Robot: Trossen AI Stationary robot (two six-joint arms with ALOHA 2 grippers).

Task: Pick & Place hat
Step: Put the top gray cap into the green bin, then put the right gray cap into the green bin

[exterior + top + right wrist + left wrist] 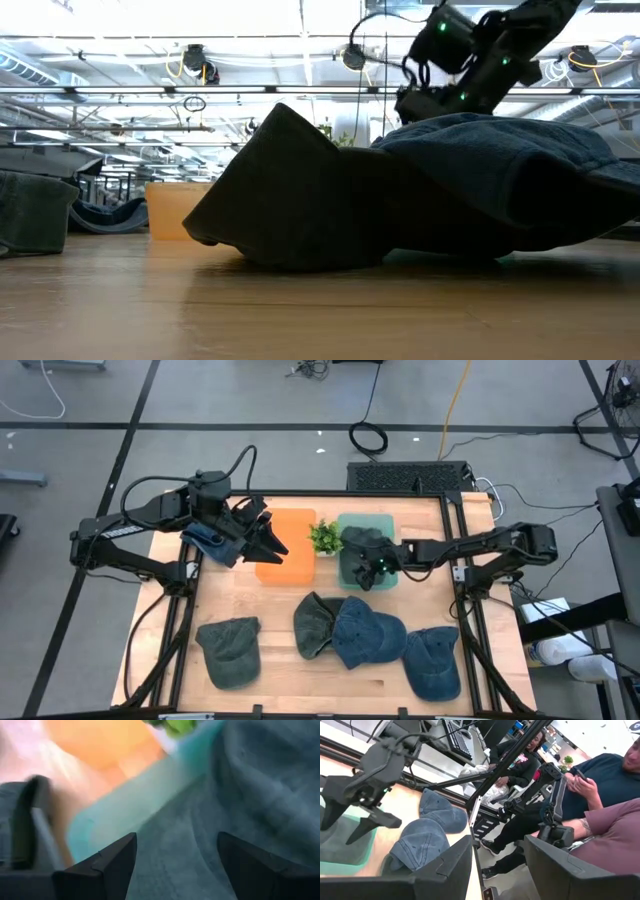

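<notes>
A dark hat lies in the teal bin; it also shows in the right wrist view. My right gripper is open just over this hat, with its fingers on either side of the cloth. My left gripper is open and empty over the orange bin. A blue hat lies under the left arm, to the left of the orange bin. Several more hats lie on the near half of the table: a green one, a dark green one and two blue ones.
A small green plant stands between the two bins. In the low view the dark green hat and a blue hat fill the foreground. People sit beyond the table's right side. Bare wood lies along the near edge.
</notes>
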